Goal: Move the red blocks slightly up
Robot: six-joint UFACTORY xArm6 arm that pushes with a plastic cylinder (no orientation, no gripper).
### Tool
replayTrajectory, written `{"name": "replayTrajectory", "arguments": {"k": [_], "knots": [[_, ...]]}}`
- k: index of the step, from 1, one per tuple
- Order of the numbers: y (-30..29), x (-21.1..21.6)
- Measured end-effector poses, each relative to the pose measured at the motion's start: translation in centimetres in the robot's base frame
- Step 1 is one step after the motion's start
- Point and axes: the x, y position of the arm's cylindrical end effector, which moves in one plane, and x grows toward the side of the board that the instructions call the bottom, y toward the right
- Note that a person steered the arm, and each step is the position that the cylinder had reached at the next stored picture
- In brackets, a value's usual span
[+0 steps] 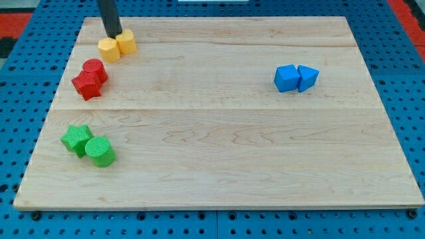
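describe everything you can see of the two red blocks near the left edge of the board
The two red plastic-looking blocks sit touching on the pale wooden board, near the view's left edge. The red cylinder stands upright at upper right; the red star-shaped block lies flat at lower left. The star looks ribbed. They lie below the yellow pair and above the green pair, touching neither. My tip is above them, by the yellow blocks.

A red cylinder (95, 68) and a red star (86, 85) sat touching near the surface's left edge — cylinder above, star lower-left.
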Motion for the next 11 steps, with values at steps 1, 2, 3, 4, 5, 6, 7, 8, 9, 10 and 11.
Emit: {"name": "replayTrajectory", "arguments": {"k": [1, 2, 3, 4, 5, 6, 7, 8, 9, 10, 11], "knots": [[-0.4, 2.4], [-0.1, 1.8], [-3.4, 0.9], [-9.0, 6.3], [-10.5, 9.9], [-6.8, 13.9], [-9.4, 17.9], [-5.6, 17.4], [-2.7, 15.8], [-1.4, 13.3], [1.4, 12.0]]}}
